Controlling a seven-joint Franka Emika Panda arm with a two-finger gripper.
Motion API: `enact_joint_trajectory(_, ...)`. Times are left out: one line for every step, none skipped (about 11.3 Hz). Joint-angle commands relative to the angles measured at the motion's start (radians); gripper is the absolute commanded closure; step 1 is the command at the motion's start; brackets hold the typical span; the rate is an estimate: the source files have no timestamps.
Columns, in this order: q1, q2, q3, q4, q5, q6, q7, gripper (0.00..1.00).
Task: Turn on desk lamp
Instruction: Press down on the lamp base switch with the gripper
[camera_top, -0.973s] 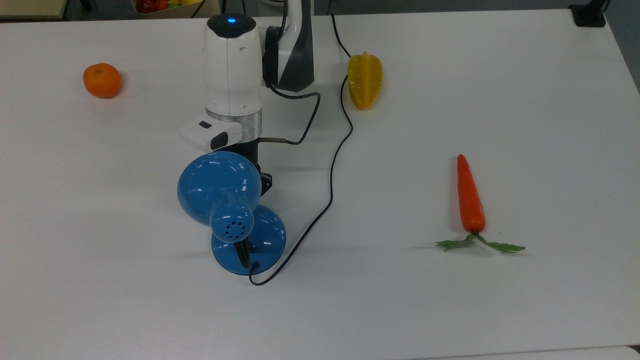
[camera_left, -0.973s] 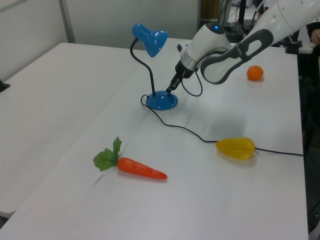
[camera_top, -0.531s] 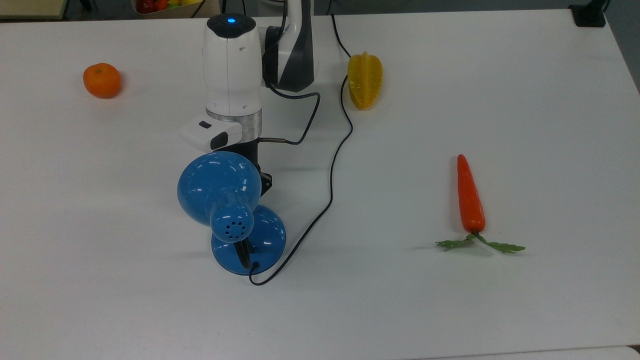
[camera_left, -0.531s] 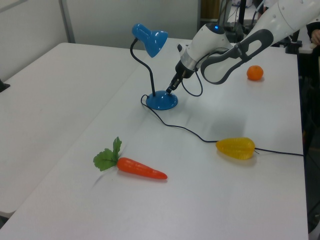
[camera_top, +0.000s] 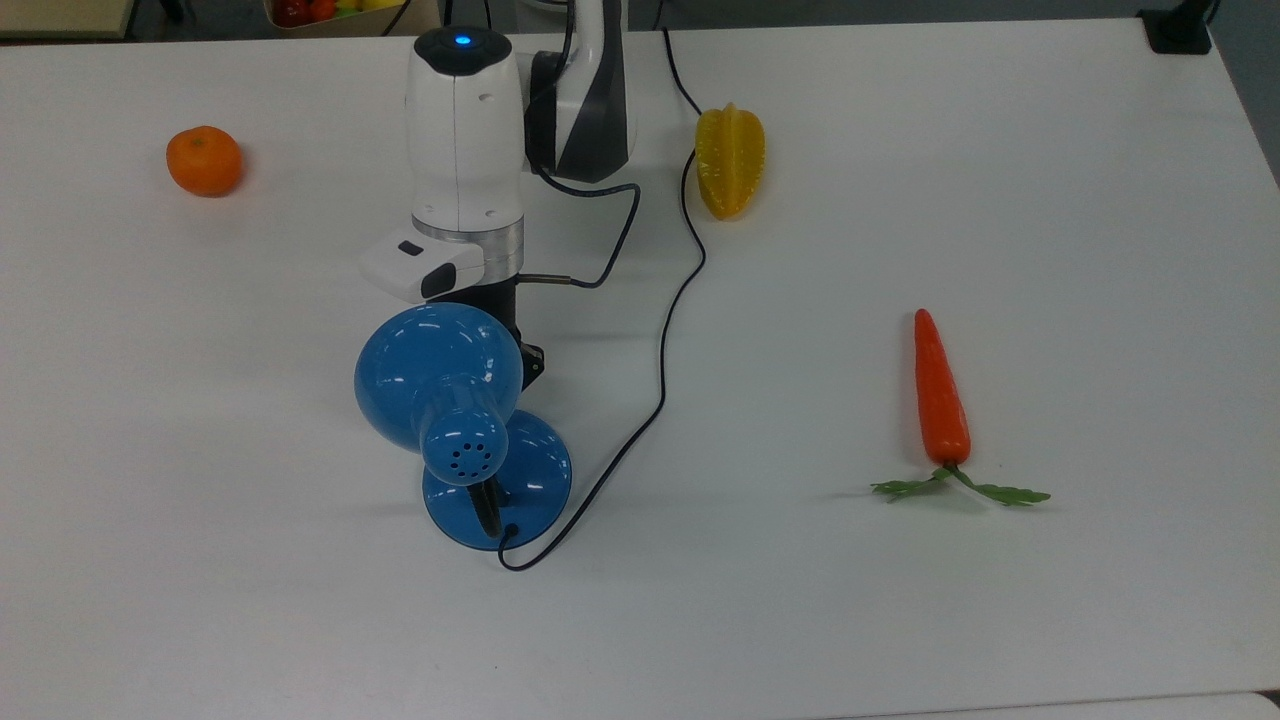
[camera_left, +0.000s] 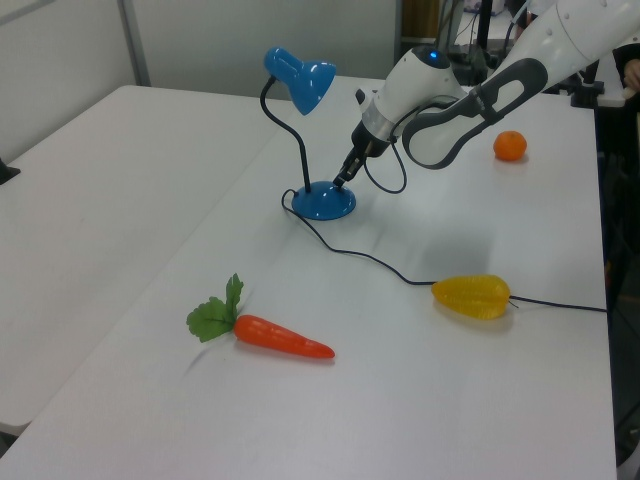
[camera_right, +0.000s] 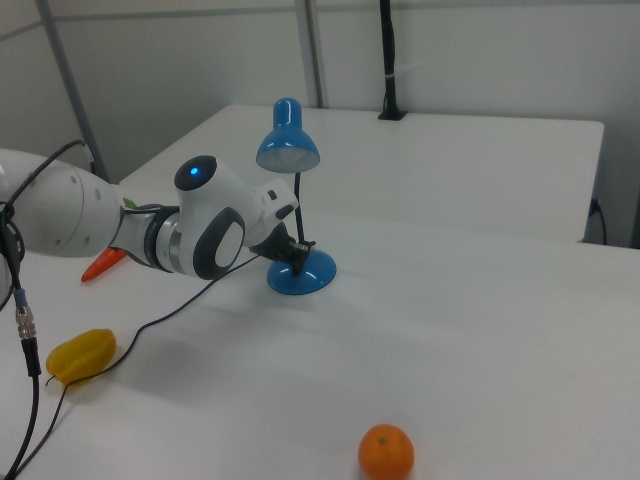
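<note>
Here a broad, matte white table (camera_top: 1000, 150) carries the whole scene, and a second white table (camera_left: 90, 170) stands alongside it across a narrow seam in the left view. Pale wall panels and grey metal posts close the room behind in the right view, where a black post (camera_right: 387, 60) rises at the far table edge.

The glossy blue desk lamp with dome shade, perforated cap and thin curved black neck (camera_top: 440, 385) (camera_left: 300, 85) (camera_right: 288, 140) stands on its round blue base (camera_top: 535, 470) (camera_left: 323, 203) (camera_right: 300, 275) towards the top view's left of centre. Its thin black cord (camera_top: 665, 340) (camera_left: 360, 255) leaves the base, loops on the table and runs past a yellow ribbed starfruit (camera_top: 730, 160) (camera_left: 472, 296) (camera_right: 80, 355).

The white arm's dark gripper (camera_left: 343, 178) (camera_right: 297, 250) points down at the near rim of the lamp base, its tip touching or just above the blue surface. Its fingers are closed; in the top view the shade covers them.

A round orange mandarin (camera_top: 204, 160) (camera_left: 510, 146) (camera_right: 386, 452) sits well apart at the top view's left. An orange carrot with green leaves (camera_top: 940, 400) (camera_left: 270, 335) lies well apart at the top view's right.
</note>
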Motion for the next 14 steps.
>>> enact_joint_trajectory(0.006,-0.023,-0.008,-0.055,-0.016,0.022,0.014,1.0)
enact_joint_trajectory(0.006,-0.019,-0.008,-0.052,-0.016,0.024,0.012,1.0)
enact_joint_trajectory(0.006,-0.017,-0.008,-0.052,-0.016,0.024,0.012,1.0)
enact_joint_trajectory(0.006,-0.016,-0.008,-0.054,-0.016,0.024,0.012,1.0)
enact_joint_trajectory(0.007,-0.011,-0.008,-0.051,-0.018,0.025,0.012,1.0)
enact_joint_trajectory(0.007,-0.008,-0.008,-0.049,-0.018,0.025,0.009,1.0)
enact_joint_trajectory(0.009,-0.006,-0.008,-0.049,-0.018,0.025,0.009,1.0)
enact_joint_trajectory(0.009,-0.002,-0.008,-0.049,-0.023,0.025,0.009,1.0)
enact_joint_trajectory(0.009,0.0,-0.008,-0.049,-0.026,0.027,0.009,1.0)
enact_joint_trajectory(0.009,0.001,-0.008,-0.049,-0.033,0.027,0.009,1.0)
enact_joint_trajectory(0.009,0.001,-0.008,-0.049,-0.036,0.027,0.009,1.0)
enact_joint_trajectory(0.009,0.001,-0.006,-0.049,-0.038,0.027,0.009,1.0)
enact_joint_trajectory(0.009,0.003,-0.006,-0.049,-0.039,0.027,0.009,1.0)
enact_joint_trajectory(0.009,0.006,-0.006,-0.049,-0.04,0.027,0.009,1.0)
